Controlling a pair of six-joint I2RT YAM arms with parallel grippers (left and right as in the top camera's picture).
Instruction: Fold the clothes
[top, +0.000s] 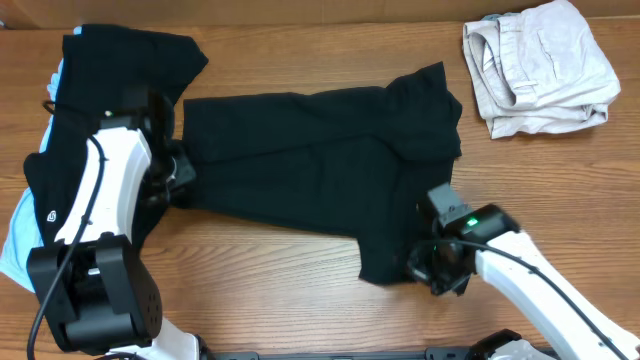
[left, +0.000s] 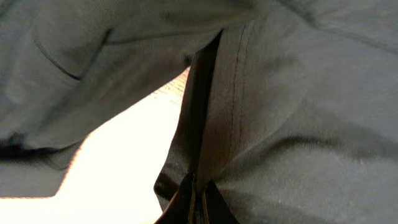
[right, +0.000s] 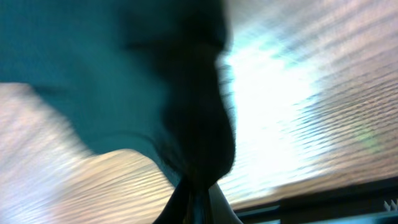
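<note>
Off to my left a heap of black clothes (top: 110, 70) lies on the table (top: 300, 55), with a pale blue garment (top: 14, 245) showing under its edge, and my left arm crosses over that heap to reach the middle. At the far right corner a white cloth sits bunched up, well apart from everything I touch. Between the two lies the black T-shirt (top: 310, 165), spread crosswise over the middle of the table, wrinkled, one sleeve turned up toward the white cloth. My left claw (top: 183, 172) is pressed together on the shirt's left edge, just beside the heap, and my right claw (top: 425, 268) pinches its near right corner, close to the table's front edge. From above, both claws are mostly hidden under their own wrists. My left wrist camera shows what that view cannot: a stitched hem running down into the pinch, the cloth lifted enough for a bright wedge of table to show beneath. My right wrist camera is badly blurred; dark cloth narrows to a point at my fingers, with wood grain either side.
</note>
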